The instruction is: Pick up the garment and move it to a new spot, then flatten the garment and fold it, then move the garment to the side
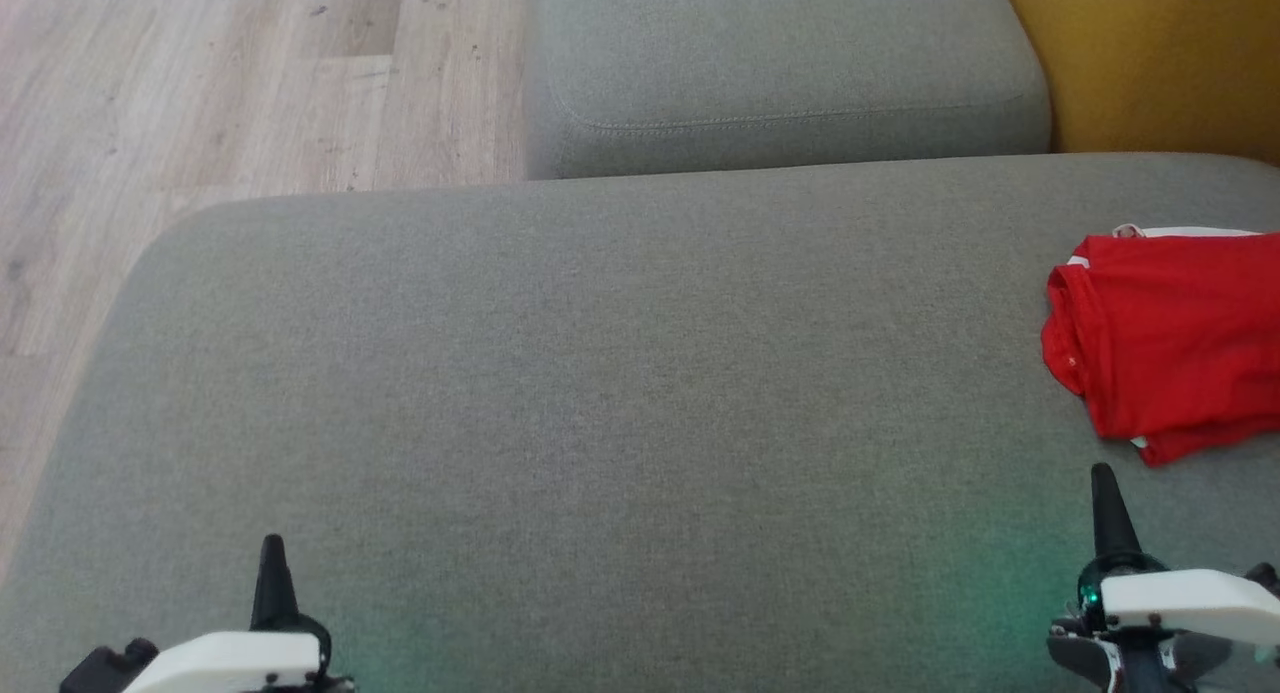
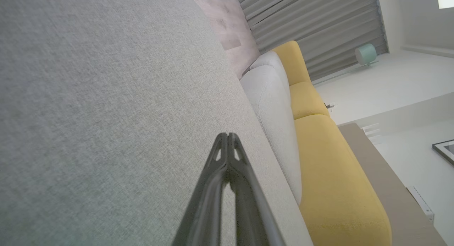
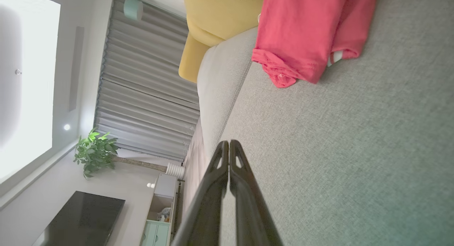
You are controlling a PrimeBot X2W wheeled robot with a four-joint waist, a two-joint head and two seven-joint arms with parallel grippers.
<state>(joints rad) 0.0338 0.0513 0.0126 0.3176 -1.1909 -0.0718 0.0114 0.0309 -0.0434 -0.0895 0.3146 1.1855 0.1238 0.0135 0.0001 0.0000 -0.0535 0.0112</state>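
The garment is red with white trim and lies folded at the right edge of the grey cushion. It also shows at the top of the right wrist view, garment. My right gripper is shut and empty, a short way in front of the garment and apart from it; its fingertips meet over bare fabric. At the lower left my left gripper is shut and empty too, with its fingertips closed above the cushion.
A second grey cushion lies behind the big one. A yellow cushion fills the far right corner. Pale wooden floor runs along the left. The wrist views show curtains, a plant and a dark screen.
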